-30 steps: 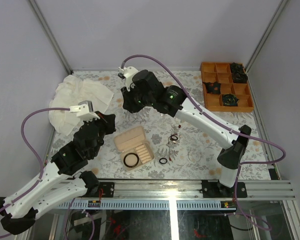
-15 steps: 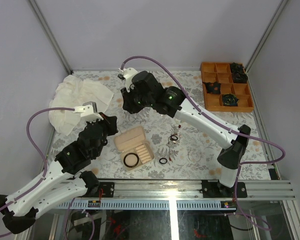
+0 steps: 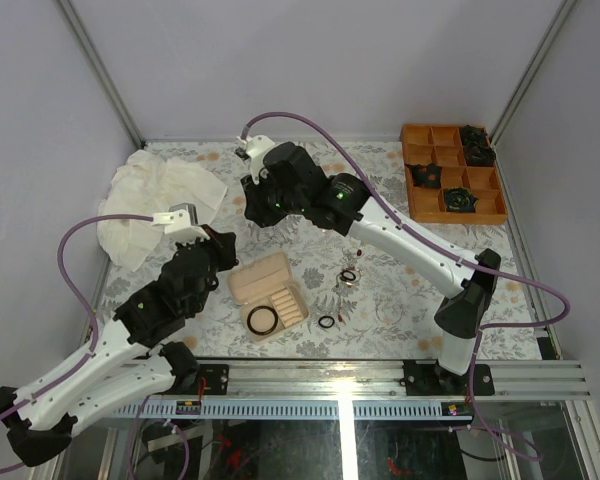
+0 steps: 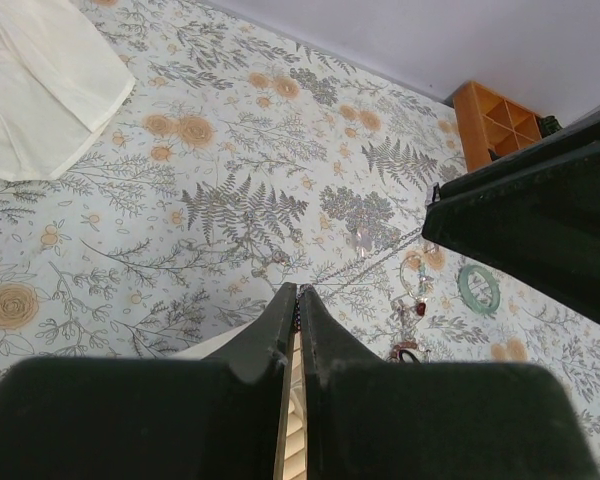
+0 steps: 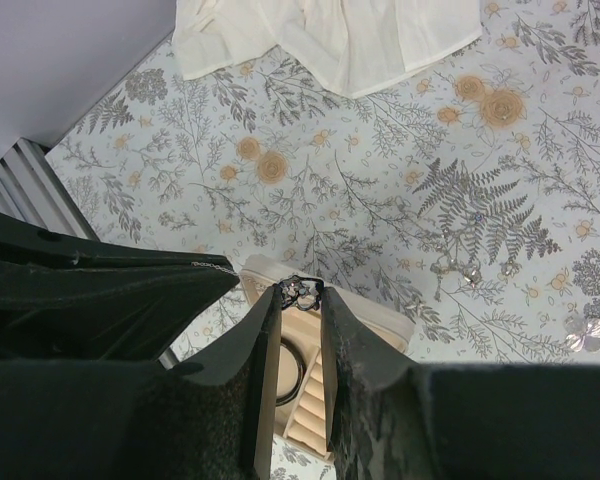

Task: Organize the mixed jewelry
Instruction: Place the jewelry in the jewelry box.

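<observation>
Two hands near the jewelry box

Right hand (image 5: 300,306), its arm stretched toward the worktop's (image 3: 400,300) far left, pinches a small dark sparkly piece (image 5: 301,291). Left hand (image 4: 297,298) is pressed closed over the beige box (image 3: 270,290). Loose jewelry (image 3: 347,278) lies mid-worktop.

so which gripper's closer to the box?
Left. The left gripper is shut right at the box's far left corner. The right gripper, pinching a dark piece, is further back, beyond the box's far side.
</observation>
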{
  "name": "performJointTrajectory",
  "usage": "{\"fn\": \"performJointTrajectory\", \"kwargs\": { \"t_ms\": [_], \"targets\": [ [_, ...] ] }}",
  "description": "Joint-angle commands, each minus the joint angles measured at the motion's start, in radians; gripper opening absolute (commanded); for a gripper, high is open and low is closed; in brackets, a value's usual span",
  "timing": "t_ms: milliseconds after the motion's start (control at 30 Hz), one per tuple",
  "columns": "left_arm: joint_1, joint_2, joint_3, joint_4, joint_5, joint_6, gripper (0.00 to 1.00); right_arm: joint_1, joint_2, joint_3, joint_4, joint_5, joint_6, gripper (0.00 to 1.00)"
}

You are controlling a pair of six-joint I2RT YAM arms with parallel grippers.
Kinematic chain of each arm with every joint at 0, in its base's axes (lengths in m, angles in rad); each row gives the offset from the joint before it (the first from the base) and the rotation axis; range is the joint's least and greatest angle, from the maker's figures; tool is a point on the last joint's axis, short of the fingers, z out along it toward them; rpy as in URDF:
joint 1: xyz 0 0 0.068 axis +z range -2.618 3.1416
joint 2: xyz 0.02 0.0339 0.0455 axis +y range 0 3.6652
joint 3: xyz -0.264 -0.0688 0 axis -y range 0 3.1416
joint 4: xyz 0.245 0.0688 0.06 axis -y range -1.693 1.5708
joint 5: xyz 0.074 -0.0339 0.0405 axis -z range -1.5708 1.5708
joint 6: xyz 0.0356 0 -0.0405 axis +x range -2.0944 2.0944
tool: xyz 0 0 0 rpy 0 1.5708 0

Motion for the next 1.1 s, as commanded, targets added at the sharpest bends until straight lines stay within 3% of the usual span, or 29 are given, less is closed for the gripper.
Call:
{"fn": "performJointTrajectory", "kwargs": {
  "t_ms": [0,1067],
  "targets": [
    [0.004,0.005,-0.013,0.062,-0.036,0.009,0.02,-0.004,-0.004,-0.002,0.052,-0.005,-0.003,0.17],
    [0.022,0.030,-0.012,0.089,-0.053,0.039,0.02,-0.028,0.033,0.027,0.055,-0.032,-0.013,0.17]
  ]
}}
